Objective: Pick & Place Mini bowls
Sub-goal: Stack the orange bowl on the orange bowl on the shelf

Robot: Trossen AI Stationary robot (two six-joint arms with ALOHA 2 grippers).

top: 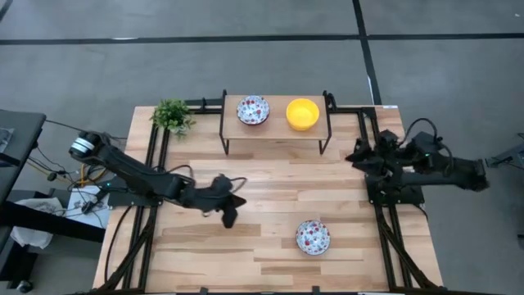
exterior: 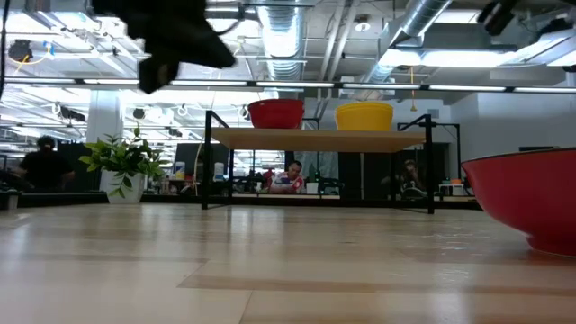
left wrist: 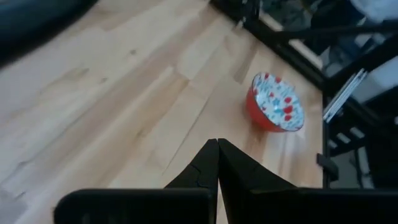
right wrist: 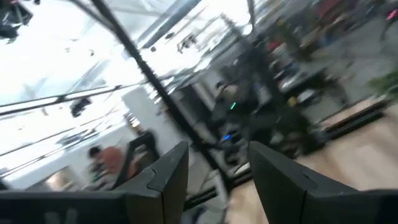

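Note:
A speckled mini bowl [top: 313, 237] with a red outside sits on its base on the table near the front; it also shows in the left wrist view [left wrist: 275, 104] and at the low view's right edge [exterior: 531, 202]. A second speckled bowl [top: 253, 110] and a yellow bowl [top: 302, 114] stand on a small raised shelf [top: 274, 129] at the back. My left gripper [top: 229, 218] hovers shut and empty above the table, left of the near bowl. My right gripper [right wrist: 217, 165] is open and empty, drawn back at the table's right edge [top: 360, 156].
A small green potted plant [top: 172, 115] stands at the back left corner. The shelf has black metal legs [top: 224, 135]. Black frame rails [top: 385, 221] run along both table sides. Bare wood lies between the shelf and the near bowl. People sit in the room beyond.

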